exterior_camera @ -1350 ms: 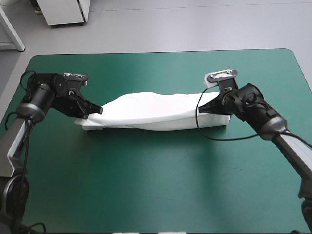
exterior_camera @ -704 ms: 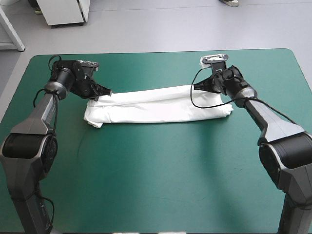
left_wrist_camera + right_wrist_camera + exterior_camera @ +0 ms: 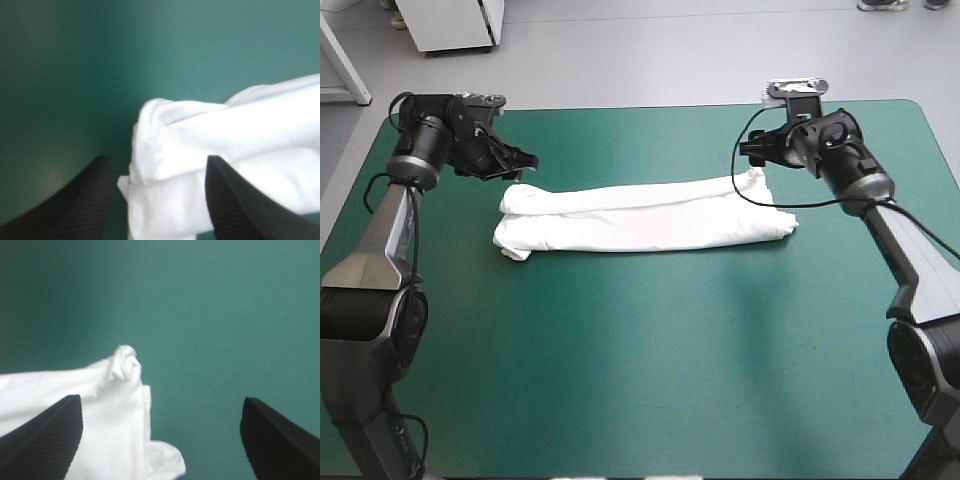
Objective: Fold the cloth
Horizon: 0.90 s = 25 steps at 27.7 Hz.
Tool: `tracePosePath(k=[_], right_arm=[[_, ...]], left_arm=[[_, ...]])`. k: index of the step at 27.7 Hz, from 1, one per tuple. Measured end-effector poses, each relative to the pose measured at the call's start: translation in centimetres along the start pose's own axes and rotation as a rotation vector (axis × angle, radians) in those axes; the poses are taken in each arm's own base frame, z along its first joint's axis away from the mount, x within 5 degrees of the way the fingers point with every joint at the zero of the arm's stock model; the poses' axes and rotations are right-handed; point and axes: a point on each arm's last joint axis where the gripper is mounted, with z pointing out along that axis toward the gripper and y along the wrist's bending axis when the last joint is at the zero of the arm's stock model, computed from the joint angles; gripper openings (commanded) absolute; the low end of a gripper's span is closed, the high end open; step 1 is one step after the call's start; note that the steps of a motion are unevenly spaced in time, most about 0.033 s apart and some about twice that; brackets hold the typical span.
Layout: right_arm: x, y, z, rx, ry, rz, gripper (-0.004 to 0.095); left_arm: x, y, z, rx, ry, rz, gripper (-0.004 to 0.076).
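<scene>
Lying lengthwise across the middle of the counter's teal-green cover (image 3: 650, 380), the white short-sleeved T-shirt (image 3: 640, 218) is a long folded bundle with a hand just beyond each end. The left hand (image 3: 520, 162) hangs spread and empty, the rumpled left end showing between its black fingers (image 3: 80, 200); the right hand (image 3: 748, 152) is spread too, the other end beside one finger. Sleeves and collar are lost in the folds.

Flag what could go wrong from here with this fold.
1. The T-shirt's bunched left end lies just ahead of the left gripper's open jaws; a careless move could drag the fold apart.
2. Its right end, by the right gripper, also open, looks rumpled, so the next fold may come out uneven.
</scene>
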Motion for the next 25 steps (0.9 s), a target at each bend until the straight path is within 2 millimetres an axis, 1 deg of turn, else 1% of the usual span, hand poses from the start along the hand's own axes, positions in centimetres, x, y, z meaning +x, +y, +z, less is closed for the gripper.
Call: tracePosePath(k=[1,2,3,5,7,10,13,15,18,22,23,25], right_arm=[[0.5,-1.3,0.0,0.014,0.066,0.01,0.0714],[0.7,-1.8,0.2,0.006,0.097,0.016,0.0675],[1.3,-3.0,0.6,-0.016,0.169,0.035,0.0666],[1.6,-3.6,0.7,-0.044,0.208,0.046,0.0664],[1.8,-4.1,0.7,-0.076,0.238,0.057,0.0664],[2.2,-4.5,0.7,-0.121,0.279,0.07,0.0664],[2.4,-4.6,0.6,-0.152,0.311,0.068,0.0664],[2.5,-4.5,0.5,-0.168,0.32,0.062,0.0664],[2.5,-4.4,0.6,-0.174,0.322,0.056,0.0664],[2.9,-4.2,1.2,-0.196,0.352,0.042,0.0664],[3.1,-4.1,1.4,-0.208,0.362,0.039,0.0664],[3.4,-3.9,2.2,-0.226,0.388,0.039,0.0664]], left_arm=[[0.1,-0.9,-0.9,0.058,0.001,-0.003,0.0141],[0.2,-1.4,-1.0,0.088,0.008,-0.001,-0.0004],[0.2,-2.9,-0.8,0.161,0.019,0.02,-0.0006],[0.2,-4.5,-0.4,0.218,0.024,0.058,-0.0009],[0.1,-6.5,0.3,0.274,0.02,0.089,-0.0009],[0.0,-9.4,1.8,0.325,0.011,0.129,-0.0009],[0.3,-12.0,4.0,0.359,0.033,0.159,-0.0009],[0.8,-13.5,6.0,0.372,0.073,0.178,-0.0009],[1.5,-15.2,8.6,0.382,0.122,0.2,-0.0009],[2.5,-16.7,11.8,0.384,0.17,0.216,-0.0009],[2.7,-17.0,12.3,0.385,0.18,0.218,-0.0009],[2.7,-17.2,12.4,0.385,0.172,0.222,-0.0009]])
